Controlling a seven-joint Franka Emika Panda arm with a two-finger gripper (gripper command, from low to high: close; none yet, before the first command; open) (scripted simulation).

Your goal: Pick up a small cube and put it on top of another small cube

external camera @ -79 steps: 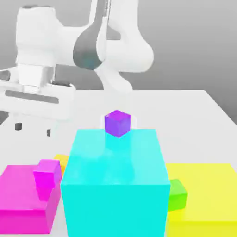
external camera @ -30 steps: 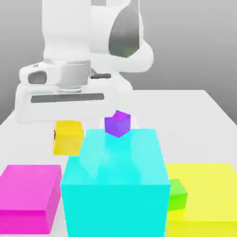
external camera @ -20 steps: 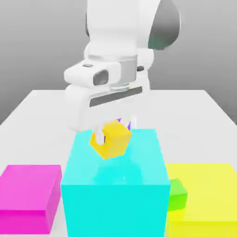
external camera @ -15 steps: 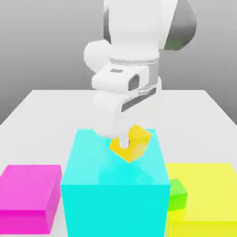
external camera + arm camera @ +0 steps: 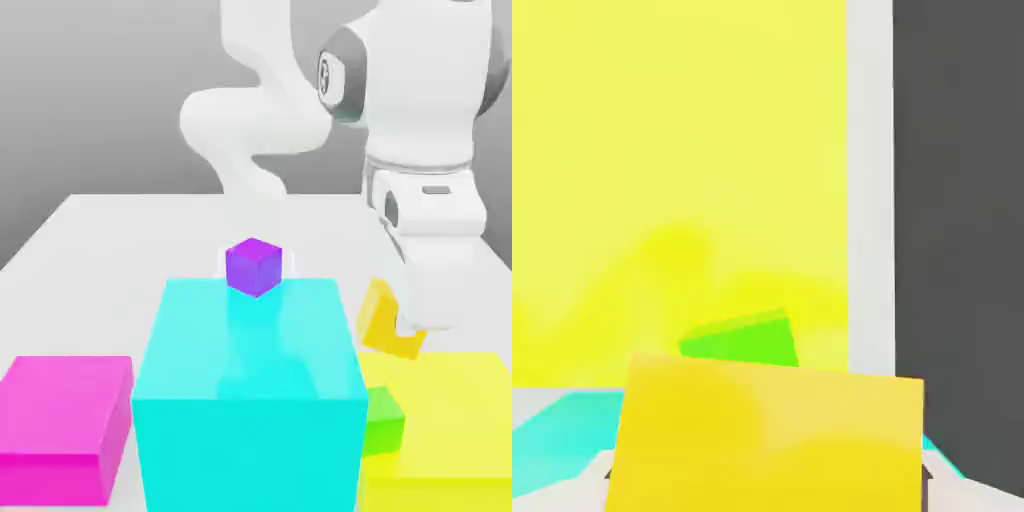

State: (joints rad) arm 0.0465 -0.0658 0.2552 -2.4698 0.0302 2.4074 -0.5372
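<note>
Your gripper (image 5: pixel 405 325) is squeezed tight on the orange cube (image 5: pixel 385 320). You hold that cube up in the air, tilted, just past the cyan block (image 5: pixel 250 400) on the exterior view's right. It hangs over the near edge of the flat yellow block (image 5: pixel 450 420). The green cube (image 5: pixel 383 420) sits on that yellow block, below your cube and a bit nearer the camera. The purple cube (image 5: pixel 254 266) sits on top of the cyan block at its far edge. A pink block (image 5: pixel 62 425) lies on the table (image 5: pixel 120 225) at the exterior view's left.
</note>
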